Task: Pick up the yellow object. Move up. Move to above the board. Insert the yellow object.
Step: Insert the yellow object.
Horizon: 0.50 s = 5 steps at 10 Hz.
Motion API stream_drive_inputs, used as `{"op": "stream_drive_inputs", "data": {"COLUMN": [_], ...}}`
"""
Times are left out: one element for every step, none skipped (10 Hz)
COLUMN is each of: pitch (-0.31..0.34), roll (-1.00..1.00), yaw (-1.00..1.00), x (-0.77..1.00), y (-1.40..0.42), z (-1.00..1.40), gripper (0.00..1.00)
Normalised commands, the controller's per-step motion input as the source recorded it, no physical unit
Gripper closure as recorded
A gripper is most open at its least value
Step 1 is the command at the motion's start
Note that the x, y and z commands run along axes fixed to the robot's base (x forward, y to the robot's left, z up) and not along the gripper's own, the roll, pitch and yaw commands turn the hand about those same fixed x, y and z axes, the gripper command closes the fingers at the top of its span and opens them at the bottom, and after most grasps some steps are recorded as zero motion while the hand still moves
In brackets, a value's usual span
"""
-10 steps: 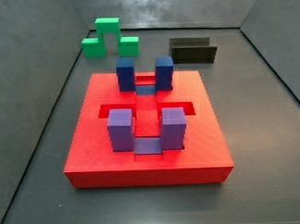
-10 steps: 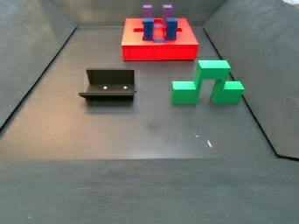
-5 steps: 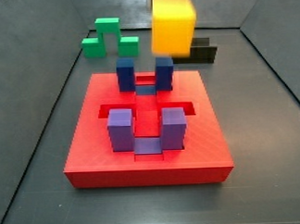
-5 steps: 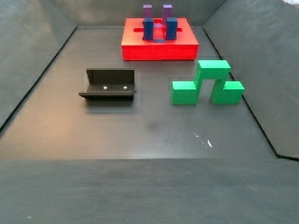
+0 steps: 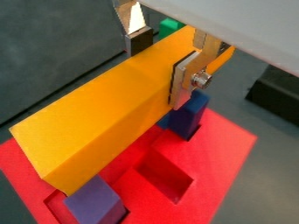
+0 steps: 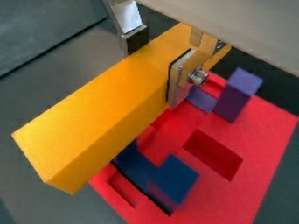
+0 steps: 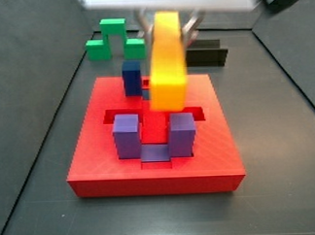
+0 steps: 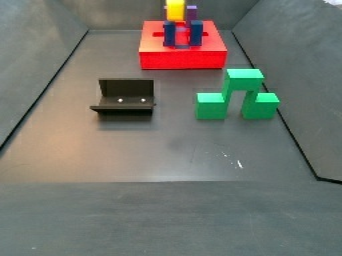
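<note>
1. My claw [image 5: 160, 54] is clenched on the yellow bar [image 5: 111, 118]. Both wrist views show a silver finger plate flat against each long side of the bar, near its middle.

2. A second ago the side view over the red board [image 7: 155, 154] showed no bar at all. Half a second ago only the bar's near end had come into view, high above the far half of the board. Now the bar [image 7: 167, 63] hangs lower, over the middle of the board.

3. I judge from this that picking up, lifting and moving above the board are done. The insertion is what remains.

4. In a side view the bar's long axis looks roughly level, its near end pointing toward the camera. The wrist views look down on it, so it appears slanted there; I cannot tell its exact tilt.

5. The bar hangs above the two blue posts [image 7: 133, 74] on the far half and the two purple posts [image 7: 127, 137] on the near half. It does not touch the board yet.

6. In the more distant side view only the bar's yellow end [image 8: 175, 9] shows, above the posts at the far end of the floor.

7. The green blocks [image 8: 235, 95] and the dark fixture [image 8: 124, 98] stand well apart from the board.
</note>
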Motion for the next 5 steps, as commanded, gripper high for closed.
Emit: {"op": "stream_drive_inputs", "data": {"pitch": [-0.186,-0.203,-0.173,-0.09,-0.029], "roll": [-0.2,-0.23,-0.14,0.0,0.1], "yaw": [0.0,0.0,0.07,0.09,0.1], "x": [-0.37,-0.23,-0.05,0.0,0.0], "y": [0.0,-0.04,-0.15,-0.26,-0.26], "z": [-0.19,0.0,0.0,0.0,-0.05], "gripper": [1.0,1.0,1.0,1.0,1.0]}}
